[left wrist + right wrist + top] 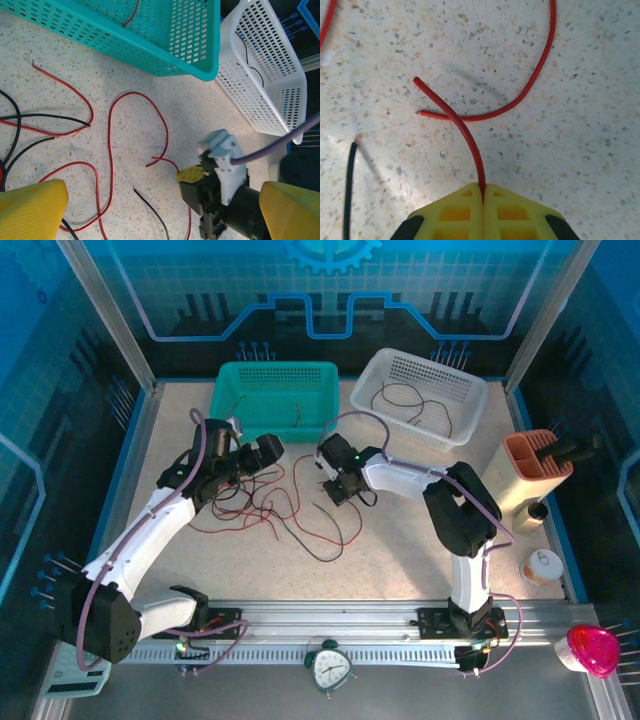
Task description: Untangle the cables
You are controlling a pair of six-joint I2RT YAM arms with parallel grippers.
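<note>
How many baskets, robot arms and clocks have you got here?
Baskets: 2 (teal basket, white basket)
Arms: 2 (left arm, right arm)
Clocks: 1 (clock)
Total: 5

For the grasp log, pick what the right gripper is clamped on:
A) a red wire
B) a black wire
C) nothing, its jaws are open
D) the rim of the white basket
A: in the right wrist view the right gripper is shut, with a red wire running out from between its closed yellow tips.
</note>
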